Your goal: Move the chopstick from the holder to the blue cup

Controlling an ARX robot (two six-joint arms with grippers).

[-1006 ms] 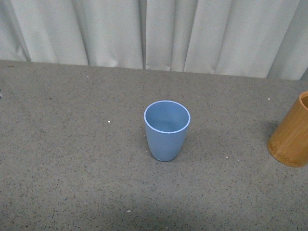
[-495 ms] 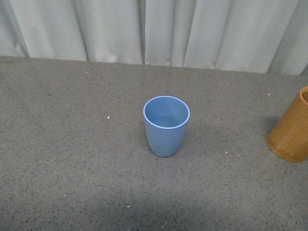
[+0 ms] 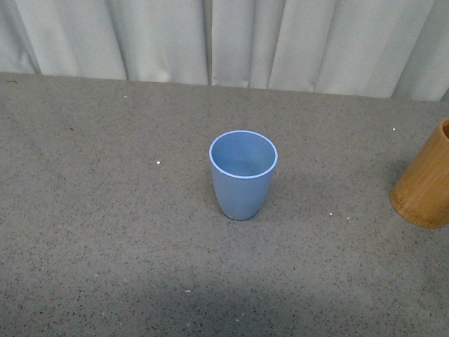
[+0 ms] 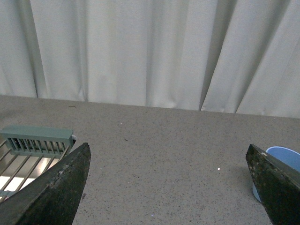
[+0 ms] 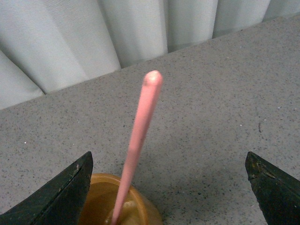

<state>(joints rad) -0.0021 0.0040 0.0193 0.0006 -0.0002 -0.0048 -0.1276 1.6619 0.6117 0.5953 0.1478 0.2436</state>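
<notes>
The light blue cup [image 3: 243,174] stands upright and empty in the middle of the grey table. The orange-brown holder [image 3: 425,181] stands at the right edge of the front view, cut off by the frame. In the right wrist view a pink chopstick [image 5: 139,136] stands in the holder [image 5: 98,206] and leans up toward the camera. My right gripper [image 5: 168,183] is open above the holder, its jaws wide on either side of the chopstick, not touching it. My left gripper [image 4: 168,183] is open and empty over bare table, with the blue cup [image 4: 281,161] by its one finger.
Pale curtains [image 3: 224,42] hang along the table's far edge. A grey-green slatted rack [image 4: 33,140] shows at the side in the left wrist view. Neither arm shows in the front view.
The front view has shifted: the cup, the holder and the table's far edge sit higher in the picture than before. The cup and holder keep their places on the table.
</notes>
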